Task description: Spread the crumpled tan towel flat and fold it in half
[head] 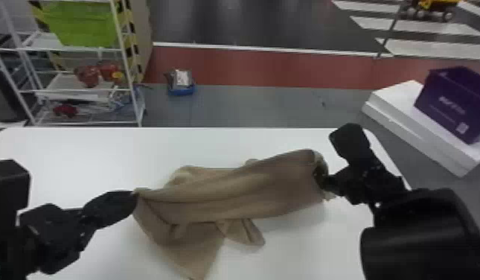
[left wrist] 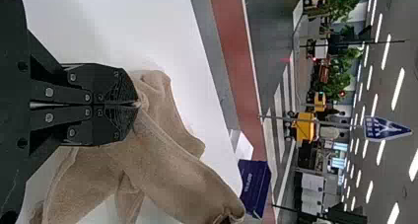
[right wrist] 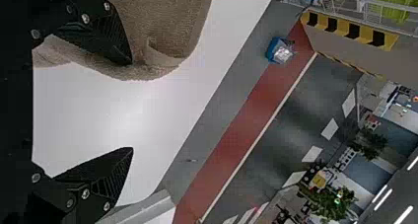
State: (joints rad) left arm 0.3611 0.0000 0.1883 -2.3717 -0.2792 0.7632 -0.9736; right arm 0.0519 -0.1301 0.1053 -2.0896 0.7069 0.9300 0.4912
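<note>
The tan towel (head: 242, 190) stretches in loose folds across the white table, a lower flap hanging toward the near edge. At its left end my left gripper (head: 134, 194) is shut on a corner; in the left wrist view the towel (left wrist: 172, 169) runs out from the closed tips of the left gripper (left wrist: 139, 104). My right gripper (head: 320, 178) is at the towel's right end. The right wrist view has the right gripper (right wrist: 132, 106) wide open, one finger (right wrist: 114, 39) against the towel (right wrist: 162, 21), the other finger (right wrist: 111, 177) apart from it over bare tabletop.
The white table (head: 101, 156) extends around the towel. Beyond it at the left stands a white wire rack (head: 133, 89) with a green bin (head: 82, 24). At the right a purple box (head: 454, 104) rests on white slabs (head: 410, 123) beside the table.
</note>
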